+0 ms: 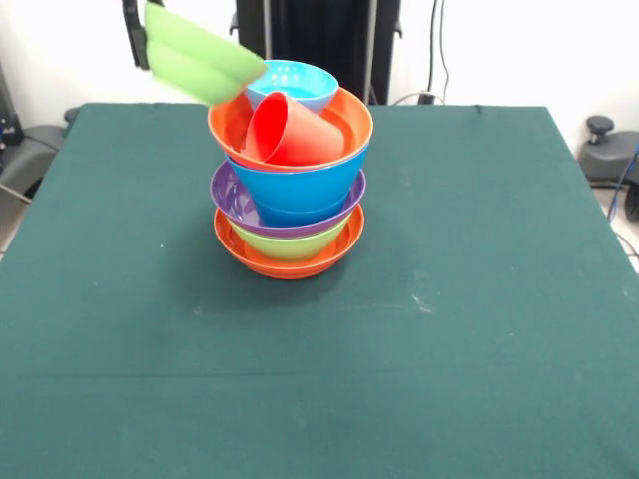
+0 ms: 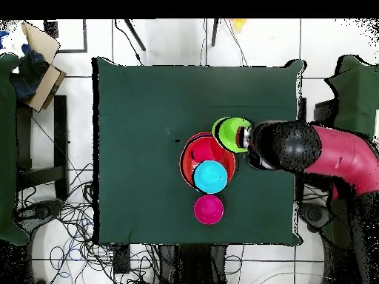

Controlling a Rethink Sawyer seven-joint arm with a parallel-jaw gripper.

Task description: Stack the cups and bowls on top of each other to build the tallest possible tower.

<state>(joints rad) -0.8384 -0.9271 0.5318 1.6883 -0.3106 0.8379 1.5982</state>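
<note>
The tower (image 1: 290,200) stands mid-table: a wide orange bowl (image 1: 290,261) at the base, then a green bowl (image 1: 290,242), a purple bowl (image 1: 235,205), a blue bowl (image 1: 300,185) and a second orange bowl (image 1: 349,125). In that top bowl the red cup (image 1: 295,132) lies on its side, with a light blue bowl (image 1: 295,82) at its far edge. My gripper (image 1: 143,40) is shut on the rim of another green bowl (image 1: 200,62), held tilted in the air beside the tower's top (image 2: 233,134). A small magenta bowl (image 2: 209,209) sits alone on the table, hidden in the front view.
The green-covered table (image 1: 469,299) carries nothing else. My red arm (image 2: 344,159) reaches in over the table's right edge in the overhead view. A cardboard box (image 2: 41,63) and cables lie on the floor off the table.
</note>
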